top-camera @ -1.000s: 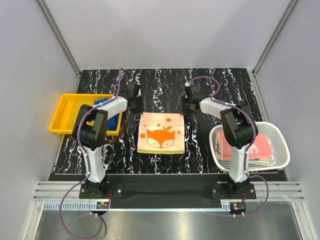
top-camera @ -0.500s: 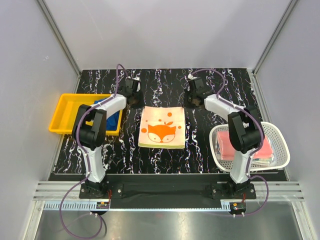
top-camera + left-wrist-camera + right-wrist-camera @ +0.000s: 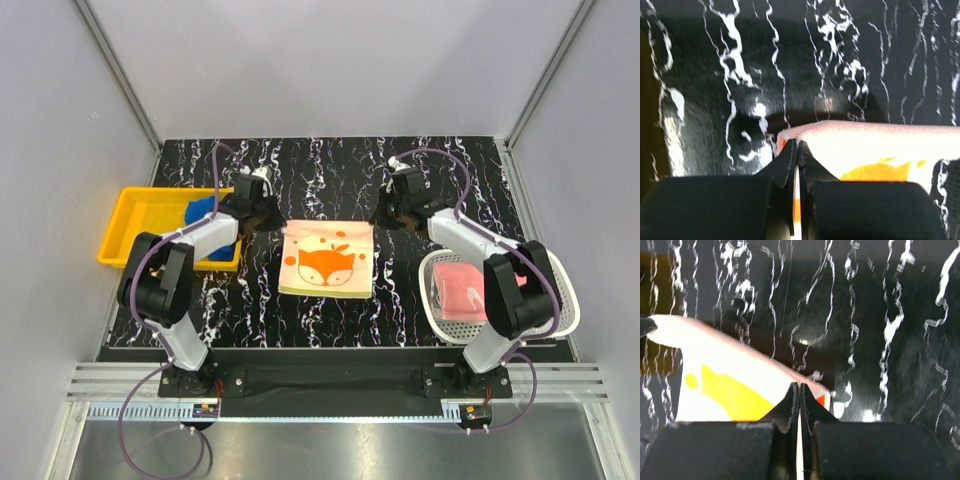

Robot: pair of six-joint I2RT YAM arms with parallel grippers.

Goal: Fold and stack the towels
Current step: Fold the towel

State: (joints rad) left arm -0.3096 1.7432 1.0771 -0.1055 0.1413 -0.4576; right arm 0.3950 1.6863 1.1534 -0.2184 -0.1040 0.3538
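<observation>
Left pincer [image 3: 796, 149], right pincer [image 3: 800, 390] on towel [image 3: 325, 262]

Reaching forward with both arms, wrists angled inward toward each other. Clamping left gripper [image 3: 797, 150] and right gripper [image 3: 800, 390] tight on far corners of the towel [image 3: 325, 265].

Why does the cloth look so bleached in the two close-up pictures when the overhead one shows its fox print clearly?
Left wrist view: the fox towel is overexposed to a pale glow, and the glossy table throws back bright glare patches. Right wrist view: the towel is blown out the same way, and the table's white veins look smeared and soft. Top external view: the light is even, the print is sharp, and there is hardly any glare.
</observation>
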